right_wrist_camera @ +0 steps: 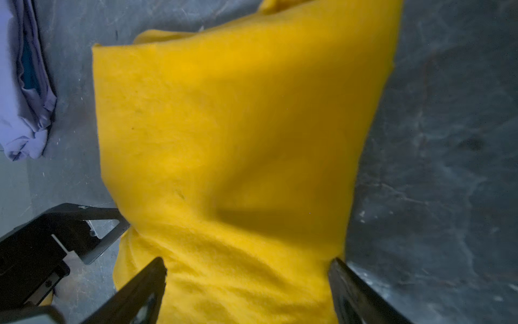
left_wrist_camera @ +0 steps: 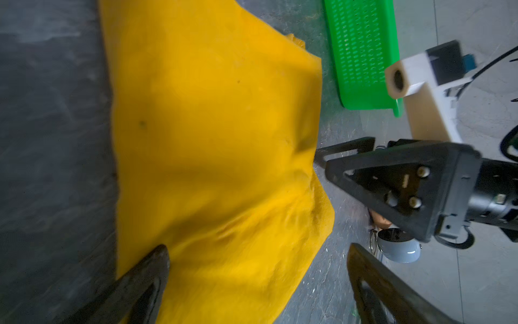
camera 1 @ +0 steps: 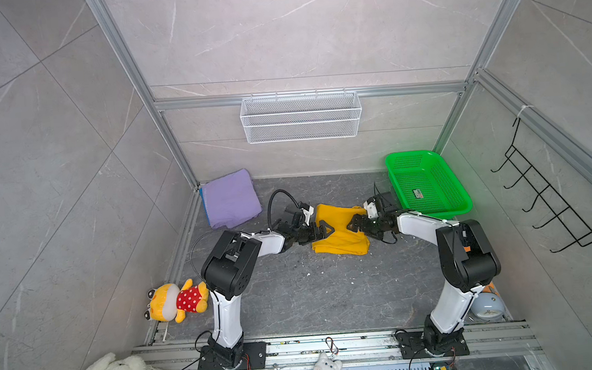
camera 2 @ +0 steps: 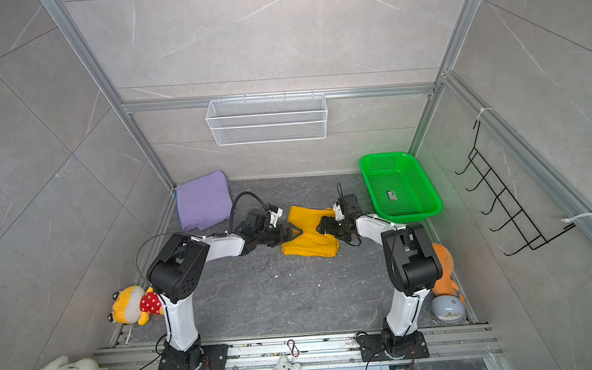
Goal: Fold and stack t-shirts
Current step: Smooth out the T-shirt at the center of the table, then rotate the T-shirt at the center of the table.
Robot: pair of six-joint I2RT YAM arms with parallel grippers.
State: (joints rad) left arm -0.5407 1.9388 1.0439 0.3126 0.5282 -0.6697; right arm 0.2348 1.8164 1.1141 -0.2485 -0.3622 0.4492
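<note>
We see mustard shirt (camera 1: 338, 243) mid-counter, part folded, lumpy. Left tool (camera 1: 327, 229) and right tool (camera 1: 352, 223) flank it, both with jaws wide apart, nothing clamped. Lavender shirt (camera 1: 230, 200) lies folded at back-left corner, well apart.

Risks as we judge them:
- we pinch top layer only, so fold falls open
- uneven pull skews shirt
- tools face each other closely and could collide
- right arm sits near green basket (camera 1: 409, 153) and could nudge it

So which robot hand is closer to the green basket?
The right. The right gripper is over the yellow shirt edge nearest the green basket; the left gripper is over the opposite edge, farther away.
</note>
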